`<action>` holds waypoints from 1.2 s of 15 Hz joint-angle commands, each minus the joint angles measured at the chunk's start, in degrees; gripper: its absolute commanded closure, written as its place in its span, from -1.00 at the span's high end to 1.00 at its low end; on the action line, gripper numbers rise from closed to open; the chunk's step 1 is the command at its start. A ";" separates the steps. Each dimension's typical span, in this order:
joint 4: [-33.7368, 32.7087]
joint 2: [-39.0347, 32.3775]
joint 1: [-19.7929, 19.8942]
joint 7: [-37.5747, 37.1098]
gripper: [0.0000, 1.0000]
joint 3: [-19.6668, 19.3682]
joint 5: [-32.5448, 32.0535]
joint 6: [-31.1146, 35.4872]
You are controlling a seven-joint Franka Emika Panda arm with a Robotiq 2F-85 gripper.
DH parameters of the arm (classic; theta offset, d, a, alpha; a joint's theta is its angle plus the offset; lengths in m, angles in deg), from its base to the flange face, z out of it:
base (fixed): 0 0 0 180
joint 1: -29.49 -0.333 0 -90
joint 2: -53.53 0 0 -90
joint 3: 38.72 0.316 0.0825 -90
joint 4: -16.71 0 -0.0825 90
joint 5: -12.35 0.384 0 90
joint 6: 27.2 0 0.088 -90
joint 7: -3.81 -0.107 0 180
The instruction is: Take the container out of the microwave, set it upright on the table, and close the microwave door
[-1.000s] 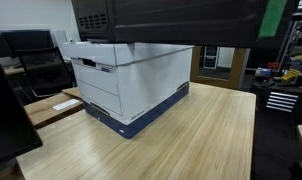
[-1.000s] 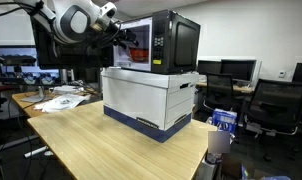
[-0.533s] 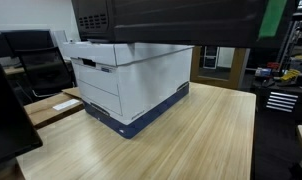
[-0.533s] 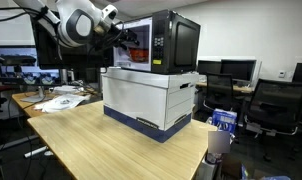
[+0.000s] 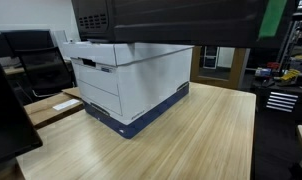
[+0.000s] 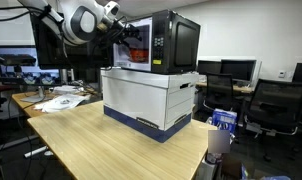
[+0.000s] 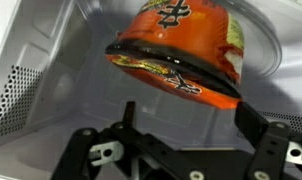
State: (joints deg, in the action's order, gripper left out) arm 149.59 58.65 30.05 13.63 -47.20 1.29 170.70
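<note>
Inside the microwave (image 6: 177,45) with hand (image 7: 186,130) spread fully wide.
Grasping nothing; poised just short of the tilted container (image 7: 181,50), fingers (image 7: 123,118) apart.

Nothing legible here. In the wrist view the container (image 7: 181,50) shows bold black brush-stroke characters on its orange top. They are cut off by the frame's upper edge, so I can't read them. Fine print runs along its rim, and that is blurred too. In an exterior view the microwave (image 6: 177,40) has pale marks on its control panel, too small to make out.
</note>
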 commanded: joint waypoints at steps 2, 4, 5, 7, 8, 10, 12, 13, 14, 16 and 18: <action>-1.24 -1.94 2.11 1.32 1.00 1.35 -0.50 -0.16; -1.92 -2.39 2.38 1.44 1.00 1.51 -0.54 -0.17; -1.52 -2.38 2.30 1.40 1.00 1.62 -0.65 -0.16; -0.76 -2.58 2.12 1.14 1.00 1.83 -0.61 -0.16; -0.62 -2.33 0.54 -0.03 1.00 0.59 -1.74 -1.38; 0.02 -1.18 -0.85 -1.94 1.00 0.43 -3.80 -4.66; 0.24 -0.78 -2.23 -2.11 1.00 0.27 -4.50 -6.96; 0.19 -0.78 -2.79 -1.86 1.00 0.16 -4.45 -7.58; -0.09 -1.01 -3.04 -1.39 1.00 0.09 -4.20 -7.84; -0.66 -1.51 -3.26 -0.84 1.00 -0.14 -3.63 -7.90; -1.17 -2.12 -0.49 0.48 1.00 1.93 -2.23 -6.96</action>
State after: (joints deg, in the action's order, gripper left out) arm 148.61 56.72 27.27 13.02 -46.78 -1.54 164.16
